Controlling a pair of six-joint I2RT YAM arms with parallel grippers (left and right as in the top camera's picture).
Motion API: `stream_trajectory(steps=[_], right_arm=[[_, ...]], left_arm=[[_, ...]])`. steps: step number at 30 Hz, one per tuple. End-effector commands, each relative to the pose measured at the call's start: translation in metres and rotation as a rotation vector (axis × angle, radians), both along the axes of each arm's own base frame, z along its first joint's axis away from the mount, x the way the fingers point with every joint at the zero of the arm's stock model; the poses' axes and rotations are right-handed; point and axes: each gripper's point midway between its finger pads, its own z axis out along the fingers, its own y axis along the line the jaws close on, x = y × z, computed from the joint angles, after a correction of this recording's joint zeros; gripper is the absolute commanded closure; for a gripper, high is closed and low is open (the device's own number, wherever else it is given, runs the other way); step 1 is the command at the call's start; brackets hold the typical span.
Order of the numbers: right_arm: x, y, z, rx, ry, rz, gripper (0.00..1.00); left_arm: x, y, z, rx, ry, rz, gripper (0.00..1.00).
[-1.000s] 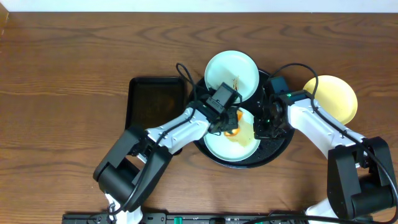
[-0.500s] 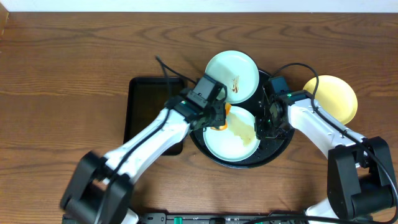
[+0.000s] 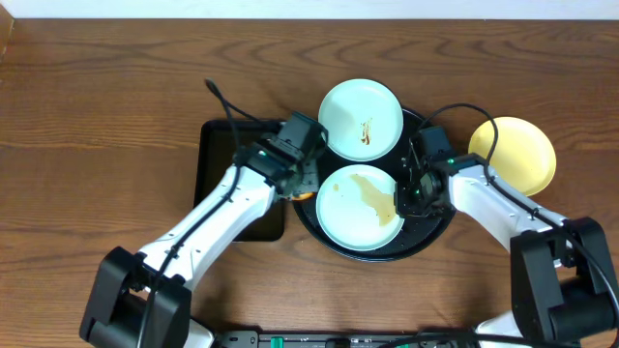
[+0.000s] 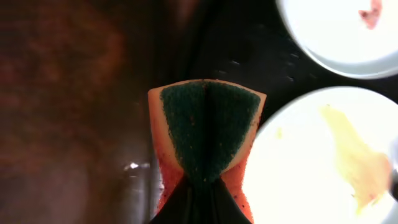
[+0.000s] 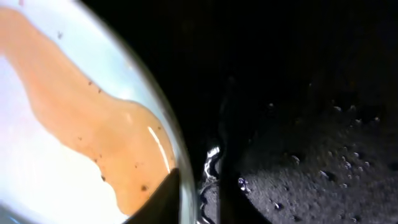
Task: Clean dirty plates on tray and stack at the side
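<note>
Left arm had pulled back since a second earlier: the left pincer (image 3: 300,182) was parked on top of the near mint plate (image 3: 346,220) then, and now it sat off to the left, over the left rim of the round black tray (image 3: 432,230), right by the rectangular tray (image 3: 224,155). It was still clamped tight on the sponge (image 4: 206,130). On my left wrist feed the sponge was pinched into a fan, green scrub face toward the camera, orange on both edges.

With the arm out of the way, the near mint plate was fully in view from overhead. It lay flat in the near half of the round black tray, with a yellowish-brown smear (image 3: 372,193) running from the middle out to its right edge.

The right pincer (image 3: 408,191) hadn't really gone anywhere and was still at that plate's right rim. On the right wrist feed one of its fingers (image 5: 163,198) sat over the plate and the other just outside the rim. I couldn't tell whether they were actually squeezing the rim or only straddling it.

The far mint plate (image 3: 353,106) hadn't moved either. It sat on the far side of the round black tray, overhanging the rim, with a little brown streak on it. The yellow plate (image 3: 517,155) was in the same spot on the surface (image 3: 116,116), just right of the tray.
</note>
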Motion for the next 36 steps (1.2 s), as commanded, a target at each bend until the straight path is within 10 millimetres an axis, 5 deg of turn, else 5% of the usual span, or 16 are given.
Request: stream_trajectory(steps=[1,11,18,27,36], right_arm=[[-0.022,0.005,-0.016,0.031,0.068,-0.005,0.99],[-0.004,-0.011,-0.005,-0.034,-0.004,-0.032,0.99],[0.029,-0.030,0.050,-0.126,-0.225,-0.019,0.99],[0.048,-0.073,0.112,-0.369,-0.481,0.004,0.99],[0.064,-0.093,0.165,-0.525,-0.680,0.065,0.99]], left_arm=[[0.010,0.027,-0.001,0.046,-0.007,0.057,0.93],[0.023,0.099,-0.004,0.062,0.036,0.262,0.92],[0.027,0.122,-0.006,0.000,0.065,0.327,0.93],[0.029,0.109,-0.013,-0.135,0.109,0.201,0.93],[0.027,0.090,-0.028,-0.289,0.182,0.119,0.93]])
